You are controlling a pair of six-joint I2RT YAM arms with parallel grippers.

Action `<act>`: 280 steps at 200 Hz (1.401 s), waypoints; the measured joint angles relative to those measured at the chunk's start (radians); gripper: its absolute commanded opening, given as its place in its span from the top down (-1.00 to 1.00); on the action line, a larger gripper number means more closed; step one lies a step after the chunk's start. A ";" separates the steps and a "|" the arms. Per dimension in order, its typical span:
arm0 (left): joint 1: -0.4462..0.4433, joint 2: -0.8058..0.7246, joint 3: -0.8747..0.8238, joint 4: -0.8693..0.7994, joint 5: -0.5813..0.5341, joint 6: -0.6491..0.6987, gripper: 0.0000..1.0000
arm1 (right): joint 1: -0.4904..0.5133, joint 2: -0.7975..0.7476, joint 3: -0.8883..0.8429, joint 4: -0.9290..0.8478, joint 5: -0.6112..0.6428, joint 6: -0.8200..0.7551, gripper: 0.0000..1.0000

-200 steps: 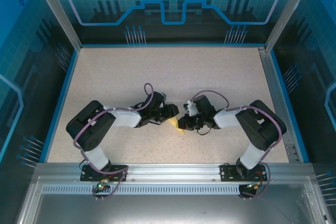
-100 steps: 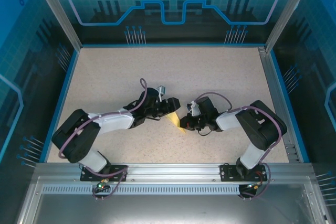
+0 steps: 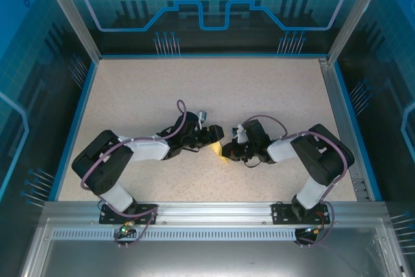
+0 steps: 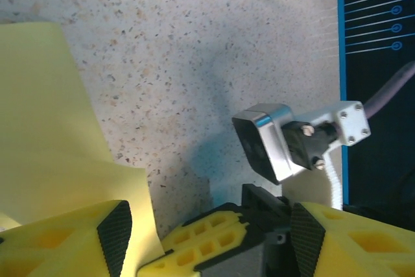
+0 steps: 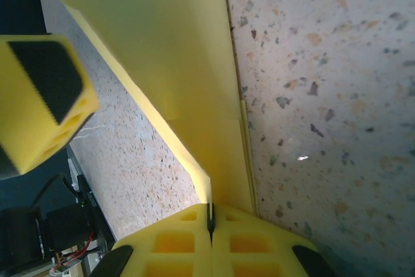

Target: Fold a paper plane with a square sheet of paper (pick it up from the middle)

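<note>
Where the two arms meet at the centre of the speckled table point(image 3: 194, 89), you have the right gripper point(image 5: 211, 241) with its yellow foam fingers pressed tightly together. Only a thin dark seam shows between them, and it pinches the lower edge of the square sheet of paper point(image 5: 175, 63). In the right wrist view the pale yellow sheet rises from that pinch at the bottom centre to the top of the frame, which cuts off its upper part. A fold line and more than one layer show along its right edge.

Your left gripper point(image 4: 211, 231) has its jaws spread wide and closes on nothing. In the left wrist view one finger sits at the lower left, overlapping a corner of the sheet, and the other sits at the lower right. Whether the lower-left finger touches the paper cannot be told. Between the two fingers, at the bottom centre, lies the tip of the right gripper, with a silver wrist camera point(image 4: 269, 141) just above it.

One left fingertip point(image 5: 45, 95), its black pad showing, appears at the left edge of the right wrist view, near the sheet.

From overhead the sheet is a small yellow patch just below centre, mostly hidden by both grippers, so its outline and folds are hard to make out.
</note>
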 measured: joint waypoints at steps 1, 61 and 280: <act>0.000 0.003 0.000 0.003 0.000 0.000 -0.39 | 0.000 0.000 0.000 0.000 0.000 0.000 0.90; -0.001 0.102 0.031 0.045 0.000 0.000 -0.37 | 0.000 0.008 -0.005 0.007 0.000 0.009 0.89; -0.001 0.177 0.068 0.067 0.008 0.004 -0.26 | 0.000 -0.111 0.089 -0.340 0.019 -0.204 0.80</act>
